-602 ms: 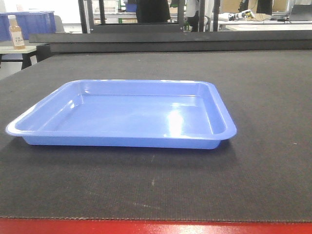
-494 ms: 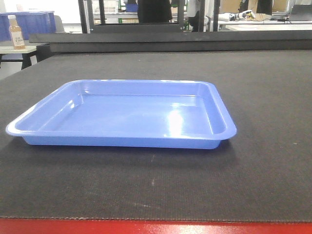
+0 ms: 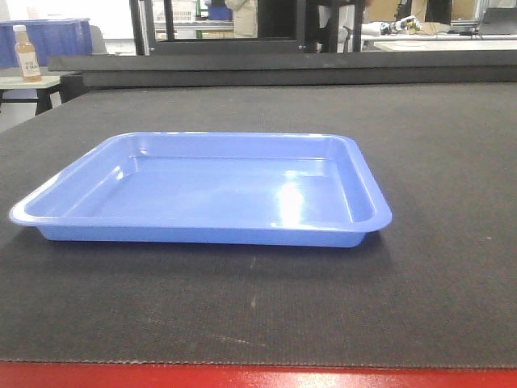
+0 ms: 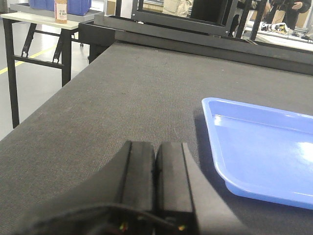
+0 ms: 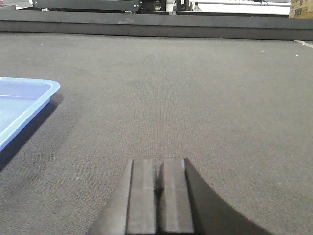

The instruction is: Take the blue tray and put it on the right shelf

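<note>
The blue tray [image 3: 210, 190] lies flat and empty on the black-topped table [image 3: 436, 162] in the front view. In the left wrist view the blue tray [image 4: 264, 147] is to the right of my left gripper [image 4: 155, 147], which is shut with nothing between its fingers and hovers low over the table. From the right wrist view only a corner of the blue tray [image 5: 19, 100] shows at the far left, well apart from my right gripper [image 5: 160, 162], also shut and empty. Neither gripper appears in the front view. The right shelf is out of view.
A small side table [image 4: 39, 19] with a bottle [image 3: 27, 55] and dark-blue bins [image 3: 56, 36] stands beyond the table's far left. A raised black bar [image 3: 283, 69] runs along the table's far edge. The red table frame [image 3: 258, 377] lines the near edge.
The tray and table are unchanged. Only a person in the far background has shifted.
</note>
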You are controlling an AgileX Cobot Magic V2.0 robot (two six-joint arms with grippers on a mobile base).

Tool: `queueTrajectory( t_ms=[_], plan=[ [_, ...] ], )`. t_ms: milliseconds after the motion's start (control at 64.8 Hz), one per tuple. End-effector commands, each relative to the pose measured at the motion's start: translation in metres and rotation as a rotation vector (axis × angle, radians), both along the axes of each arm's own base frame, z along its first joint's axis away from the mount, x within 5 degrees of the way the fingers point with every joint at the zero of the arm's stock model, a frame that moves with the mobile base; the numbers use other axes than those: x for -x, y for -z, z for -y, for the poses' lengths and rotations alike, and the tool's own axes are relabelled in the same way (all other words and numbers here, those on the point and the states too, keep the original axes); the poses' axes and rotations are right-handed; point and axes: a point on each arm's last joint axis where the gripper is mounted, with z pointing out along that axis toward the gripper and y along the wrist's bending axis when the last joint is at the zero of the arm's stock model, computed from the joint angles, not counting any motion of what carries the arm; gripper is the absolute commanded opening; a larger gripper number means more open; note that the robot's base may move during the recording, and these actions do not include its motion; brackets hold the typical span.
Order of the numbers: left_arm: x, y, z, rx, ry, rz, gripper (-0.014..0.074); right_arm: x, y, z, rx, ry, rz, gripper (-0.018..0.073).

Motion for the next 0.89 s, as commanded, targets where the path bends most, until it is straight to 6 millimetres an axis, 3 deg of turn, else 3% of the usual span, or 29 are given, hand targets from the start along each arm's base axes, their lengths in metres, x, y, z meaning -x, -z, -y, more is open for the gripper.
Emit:
queueTrajectory(
  t_ms=[0,185,309,555,602,710,802,880],
  plan=[
    [0.0,0.001,-0.001,0.013,-0.015,0.075,-0.0048,0.003,-0.018,0.0,0.016,0.008,0.138,0.0054],
    [0.0,-0.002,-0.002,0.016,-0.018,0.101,-0.0048,0.003,-0.022,0.001,0.017,0.009,0.189,0.0056],
    [0.003,-0.02,-0.003,0.022,-0.028,0.206,-0.0048,0.008,-0.044,0.001,0.001,0.015,0.361,0.0057],
    [0.021,-0.131,0.0,-0.036,0.006,0.154,-0.0039,0.036,-0.137,-0.002,-0.006,-0.009,0.32,0.0083],
    [0.021,-0.146,0.0,-0.038,0.012,0.124,-0.0013,0.037,-0.149,-0.003,-0.006,-0.015,0.298,0.0137],
    [0.011,-0.168,0.002,-0.046,0.024,0.015,0.0116,0.025,-0.17,-0.003,-0.011,-0.034,0.255,0.0372],
    [-0.004,-0.177,0.005,-0.003,0.049,-0.048,0.0289,0.003,-0.174,-0.003,-0.015,-0.044,0.178,0.0557],
    [-0.013,-0.181,0.009,0.018,0.095,-0.071,0.0433,-0.014,-0.177,-0.005,-0.028,-0.078,0.123,0.0634]
  ],
)
